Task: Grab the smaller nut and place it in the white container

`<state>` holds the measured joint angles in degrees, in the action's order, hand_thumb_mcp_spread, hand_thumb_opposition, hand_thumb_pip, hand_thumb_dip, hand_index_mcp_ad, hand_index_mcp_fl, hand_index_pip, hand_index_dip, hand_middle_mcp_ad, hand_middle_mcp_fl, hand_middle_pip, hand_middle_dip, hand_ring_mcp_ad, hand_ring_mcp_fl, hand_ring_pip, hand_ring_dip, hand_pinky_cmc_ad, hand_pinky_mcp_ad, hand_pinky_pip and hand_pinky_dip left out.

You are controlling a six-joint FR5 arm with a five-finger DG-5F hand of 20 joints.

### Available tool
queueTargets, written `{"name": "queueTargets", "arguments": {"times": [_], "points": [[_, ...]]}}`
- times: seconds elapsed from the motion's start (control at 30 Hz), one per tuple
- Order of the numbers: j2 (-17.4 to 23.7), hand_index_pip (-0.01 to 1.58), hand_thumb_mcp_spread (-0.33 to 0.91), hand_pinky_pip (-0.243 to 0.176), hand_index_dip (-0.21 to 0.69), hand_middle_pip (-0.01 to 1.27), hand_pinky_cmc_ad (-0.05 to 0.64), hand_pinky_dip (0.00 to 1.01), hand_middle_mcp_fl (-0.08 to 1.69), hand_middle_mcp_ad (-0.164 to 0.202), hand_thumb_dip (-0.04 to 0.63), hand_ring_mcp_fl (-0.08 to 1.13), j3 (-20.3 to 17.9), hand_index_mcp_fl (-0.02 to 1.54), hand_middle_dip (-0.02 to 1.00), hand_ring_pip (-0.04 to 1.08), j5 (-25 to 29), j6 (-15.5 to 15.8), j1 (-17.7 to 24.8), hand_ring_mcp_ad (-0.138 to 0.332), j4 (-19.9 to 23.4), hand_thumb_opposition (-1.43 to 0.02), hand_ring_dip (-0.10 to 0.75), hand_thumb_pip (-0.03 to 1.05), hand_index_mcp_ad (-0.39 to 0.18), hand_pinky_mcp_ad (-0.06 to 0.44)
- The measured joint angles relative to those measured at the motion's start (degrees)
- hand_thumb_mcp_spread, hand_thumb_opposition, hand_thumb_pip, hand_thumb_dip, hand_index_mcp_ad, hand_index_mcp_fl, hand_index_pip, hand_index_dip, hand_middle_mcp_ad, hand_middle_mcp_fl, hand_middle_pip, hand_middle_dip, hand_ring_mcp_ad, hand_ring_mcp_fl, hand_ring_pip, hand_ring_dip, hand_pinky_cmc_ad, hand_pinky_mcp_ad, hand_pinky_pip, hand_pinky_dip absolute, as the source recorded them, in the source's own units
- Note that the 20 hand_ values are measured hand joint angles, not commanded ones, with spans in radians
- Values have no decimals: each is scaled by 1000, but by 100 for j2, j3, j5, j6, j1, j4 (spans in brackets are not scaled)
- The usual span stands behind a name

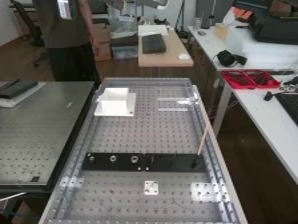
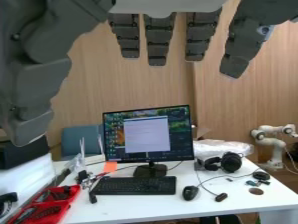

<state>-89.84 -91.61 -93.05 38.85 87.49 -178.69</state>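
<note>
A laboratory for robotics.
Here I see a long grey metal bench (image 1: 133,134) with many rows of small holes, a white jointed robot arm (image 2: 273,142), and a black flat computer monitor (image 2: 148,135) on a white desk (image 2: 146,204).

The robot hand (image 2: 157,40) has dark grey, blocky, tapering fingers (image 2: 126,37).

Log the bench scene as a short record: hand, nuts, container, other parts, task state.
hand: open, fingers roughly straight, nothing held
nut candidates: three small ring-like parts in a row, high view's left half of black strip
smaller nut: cannot tell which for sure
container: white, boxy, on white base plate, beyond the strip
container contents: cannot tell
other: thin stick leaning, lower end at strip; small white square plate on near side
task state: pick apparently not yet made
</note>
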Motion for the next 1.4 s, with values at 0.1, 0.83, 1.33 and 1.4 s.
{"name": "queueTargets", "arguments": {"times": [0.1, 0.83, 1.33, 1.4], "points": [[-4, 70, 194, -61, 284, 126, 417, 185, 9, 61, 63, -2, 1, 7, 223, 87, -3, 1, -5, 171, -3, -696, 93, 548, -40, 330], [34, 63, 201, -75, 290, 136, 431, 188, 2, 61, 61, 0, -420, 5, 230, 87, 355, 164, 198, 171, 249, -724, 93, 562, -40, 328], [235, 68, 201, -75, 291, 136, 431, 199, 7, 58, 63, -3, -1038, 21, 230, 87, -134, 225, -89, 171, 337, -724, 93, 623, -38, 328], [266, 75, 201, -73, 293, 136, 431, 199, 10, 61, 61, -3, -1132, 24, 229, 87, -219, 259, -156, 171, 363, -724, 93, 623, -38, 328]]}}
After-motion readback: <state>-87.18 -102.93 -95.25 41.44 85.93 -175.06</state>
